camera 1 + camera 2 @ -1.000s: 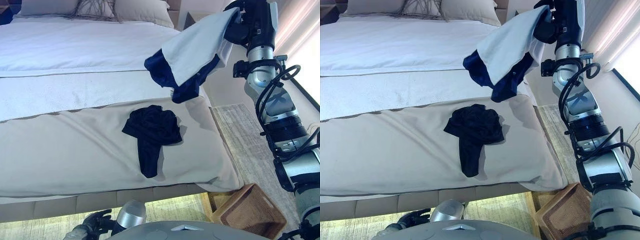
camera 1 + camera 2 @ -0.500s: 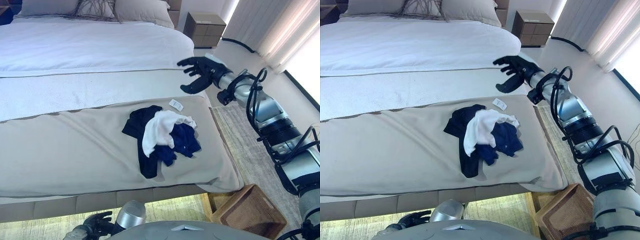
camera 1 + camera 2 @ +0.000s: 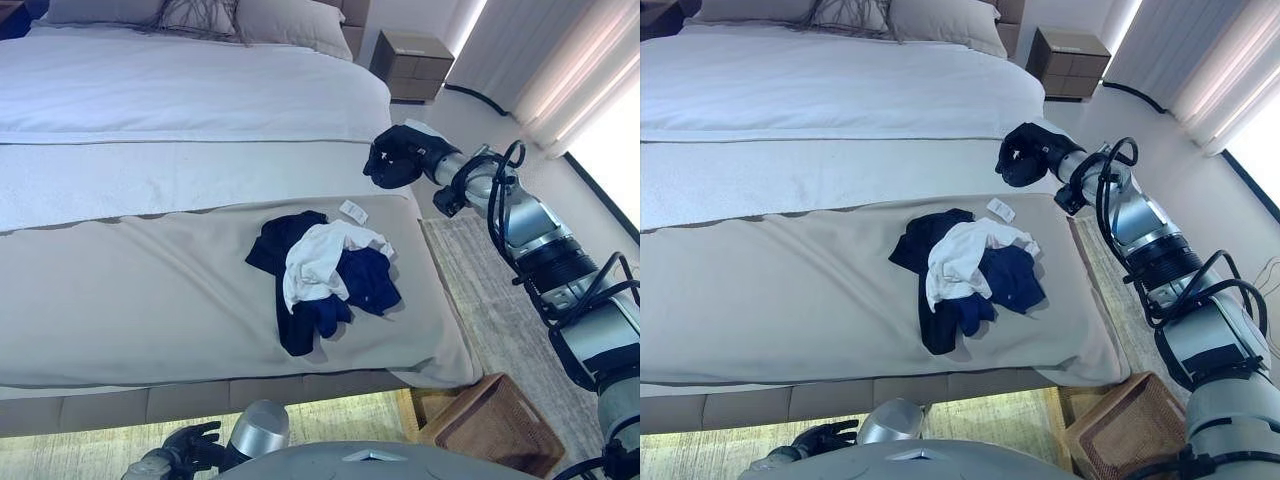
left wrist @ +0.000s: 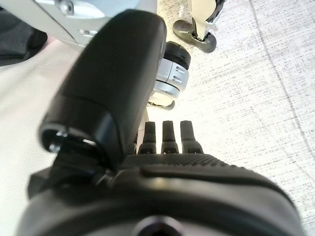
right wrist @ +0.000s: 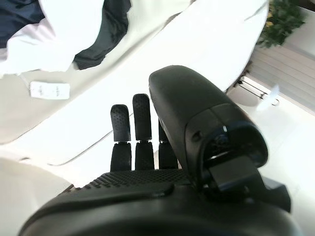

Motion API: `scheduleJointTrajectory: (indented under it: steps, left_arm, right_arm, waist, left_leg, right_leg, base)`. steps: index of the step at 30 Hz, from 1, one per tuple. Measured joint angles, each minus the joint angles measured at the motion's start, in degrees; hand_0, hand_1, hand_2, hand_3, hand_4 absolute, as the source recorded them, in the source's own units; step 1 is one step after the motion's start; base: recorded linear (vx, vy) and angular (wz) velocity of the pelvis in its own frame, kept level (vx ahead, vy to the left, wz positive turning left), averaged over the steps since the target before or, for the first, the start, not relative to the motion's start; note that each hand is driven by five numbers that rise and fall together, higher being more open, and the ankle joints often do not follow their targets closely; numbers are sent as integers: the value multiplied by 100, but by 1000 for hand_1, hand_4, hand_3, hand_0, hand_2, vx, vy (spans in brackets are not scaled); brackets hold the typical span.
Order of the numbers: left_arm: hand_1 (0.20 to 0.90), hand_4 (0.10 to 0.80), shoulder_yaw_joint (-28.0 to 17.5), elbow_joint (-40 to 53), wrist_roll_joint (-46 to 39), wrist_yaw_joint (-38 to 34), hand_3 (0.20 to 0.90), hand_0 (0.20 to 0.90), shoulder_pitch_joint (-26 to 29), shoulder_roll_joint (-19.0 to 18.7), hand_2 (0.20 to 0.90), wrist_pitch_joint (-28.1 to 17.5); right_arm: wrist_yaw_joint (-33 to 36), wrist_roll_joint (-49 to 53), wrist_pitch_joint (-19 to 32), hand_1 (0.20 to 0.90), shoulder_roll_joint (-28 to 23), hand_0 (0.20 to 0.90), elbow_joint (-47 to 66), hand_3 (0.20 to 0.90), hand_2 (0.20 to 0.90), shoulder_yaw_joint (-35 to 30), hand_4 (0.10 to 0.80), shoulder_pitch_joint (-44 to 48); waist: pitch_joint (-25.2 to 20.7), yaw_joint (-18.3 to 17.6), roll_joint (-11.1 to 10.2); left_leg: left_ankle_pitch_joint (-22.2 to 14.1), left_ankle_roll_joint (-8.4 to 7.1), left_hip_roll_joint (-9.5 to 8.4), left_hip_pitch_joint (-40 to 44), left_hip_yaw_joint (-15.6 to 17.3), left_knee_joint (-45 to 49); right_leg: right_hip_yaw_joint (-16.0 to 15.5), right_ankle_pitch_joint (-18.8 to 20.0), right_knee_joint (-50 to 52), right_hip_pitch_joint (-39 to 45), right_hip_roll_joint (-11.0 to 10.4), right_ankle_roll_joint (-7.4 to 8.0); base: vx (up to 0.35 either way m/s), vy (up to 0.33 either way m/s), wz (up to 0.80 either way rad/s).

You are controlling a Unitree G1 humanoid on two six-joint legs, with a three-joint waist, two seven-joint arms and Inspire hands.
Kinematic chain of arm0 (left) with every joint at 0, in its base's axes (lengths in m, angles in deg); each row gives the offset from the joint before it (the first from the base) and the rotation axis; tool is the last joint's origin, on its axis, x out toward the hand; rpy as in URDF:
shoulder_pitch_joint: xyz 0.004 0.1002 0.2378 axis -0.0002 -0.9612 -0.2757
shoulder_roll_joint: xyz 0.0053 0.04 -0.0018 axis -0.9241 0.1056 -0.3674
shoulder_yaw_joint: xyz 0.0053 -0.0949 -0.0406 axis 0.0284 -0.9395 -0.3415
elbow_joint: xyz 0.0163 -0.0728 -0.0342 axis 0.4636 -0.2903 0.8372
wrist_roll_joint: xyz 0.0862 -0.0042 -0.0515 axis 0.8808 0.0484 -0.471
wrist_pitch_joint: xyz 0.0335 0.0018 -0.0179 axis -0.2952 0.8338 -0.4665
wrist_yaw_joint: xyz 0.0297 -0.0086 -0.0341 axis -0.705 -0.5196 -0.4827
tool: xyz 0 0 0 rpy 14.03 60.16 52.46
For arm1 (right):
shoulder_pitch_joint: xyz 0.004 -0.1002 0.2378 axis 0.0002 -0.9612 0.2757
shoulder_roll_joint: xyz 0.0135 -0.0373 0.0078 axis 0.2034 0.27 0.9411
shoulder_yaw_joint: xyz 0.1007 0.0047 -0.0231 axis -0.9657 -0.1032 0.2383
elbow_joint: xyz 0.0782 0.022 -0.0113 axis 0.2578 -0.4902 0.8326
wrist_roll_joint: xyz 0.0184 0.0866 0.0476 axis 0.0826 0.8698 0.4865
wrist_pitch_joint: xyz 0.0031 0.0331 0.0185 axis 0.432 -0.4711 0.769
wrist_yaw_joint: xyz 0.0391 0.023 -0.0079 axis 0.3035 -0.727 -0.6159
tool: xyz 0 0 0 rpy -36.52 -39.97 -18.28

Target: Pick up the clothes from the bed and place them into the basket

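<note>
A white and navy garment [image 3: 318,262] lies crumpled on top of a black garment [image 3: 274,246] on the beige cover of the bed [image 3: 130,300]. A small white tag [image 3: 352,211] lies beside them. My right hand [image 3: 394,160] hovers empty over the bed's right edge, just beyond the pile, with its fingers curled in. Its wrist view shows the white cloth [image 5: 59,44], the black cloth [image 5: 110,34] and the tag [image 5: 49,90] past the fingers [image 5: 140,128]. My left hand [image 3: 192,446] hangs low in front of the bed, open and empty. The brown wicker basket [image 3: 495,425] stands on the floor at the bed's near right corner.
Pillows [image 3: 290,22] lie at the head of the bed. A wooden nightstand [image 3: 415,62] stands at the far right. A pale rug [image 3: 500,290] runs along the bed's right side. Curtains [image 3: 560,60] hang at the right.
One second ago my right hand held the white and navy garment high over the bed. It let go, the garment fell onto the black one, and the hand came down empty.
</note>
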Motion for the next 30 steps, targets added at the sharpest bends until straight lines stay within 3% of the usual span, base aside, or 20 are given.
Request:
scheduleJointTrajectory:
  steps: [3,7,10,14,19,28,29,30]
  left_arm:
    - [900,800,42,25,-5,0,900,900,14,-17,900,1]
    - [900,800,426,174,-54,1,900,900,234,-131,900,-2]
    - [900,800,683,315,-115,-3,900,900,550,-238,900,-18]
    - [900,800,681,486,-342,-8,900,900,833,-229,900,-24]
    - [900,800,687,494,-513,-57,900,900,1037,-230,900,-136]
    - [900,800,689,570,-797,-105,900,900,1339,-231,900,-393]
    - [900,800,689,609,-820,-105,900,900,1339,-230,900,-395]
    - [900,800,689,647,-857,-105,900,900,1340,-226,900,-404]
  right_arm:
    - [-62,-827,132,900,33,900,-104,900,900,52,800,-1]
    - [73,-1995,266,900,202,900,-551,900,900,436,800,31]
    - [209,-2681,203,900,547,900,-1410,900,900,803,800,75]
    - [286,-2868,-47,900,810,900,-1887,900,900,1051,800,104]
    - [530,-2870,-122,900,1115,900,-2572,900,900,1090,800,152]
    - [1441,-2577,-143,900,1285,900,-3405,900,900,1022,800,691]
    - [1537,-2556,-131,768,1299,768,-3403,746,768,1007,646,691]
    - [1655,-2429,-113,300,1302,300,-3394,200,300,1001,100,691]
  waist:
    - [6,34,-5]
    - [49,166,-30]
    - [406,390,-4]
    - [845,612,66]
    - [1070,828,137]
    - [1398,902,160]
    - [1404,904,162]
    - [1412,907,166]
  left_leg:
    - [20,-35,0,-50,-68,27]
    - [46,-94,75,-524,-147,206]
    - [111,-212,172,-862,-338,284]
    - [149,-274,211,-1214,-532,274]
    - [221,-337,178,-1403,-609,271]
    - [210,-354,90,-1440,-640,268]
    - [207,-358,88,-1443,-640,268]
    - [203,-363,87,-1449,-641,268]
  right_leg:
    - [-43,-8,1,-28,6,7]
    - [-80,-6,46,-409,94,8]
    - [-233,-31,53,-632,199,-2]
    - [-360,-35,140,-953,286,-8]
    - [-467,-32,135,-1086,248,-6]
    - [-554,-17,119,-1092,200,0]
    - [-559,-17,116,-1093,199,0]
    - [-562,-17,110,-1093,198,0]
  base:
    - [-92,-62,8]
    - [-233,-94,7]
    - [-163,-113,24]
    - [-78,-30,19]
    - [-40,-13,11]
    - [-1,27,4]
    - [23,37,2]
    - [24,34,2]
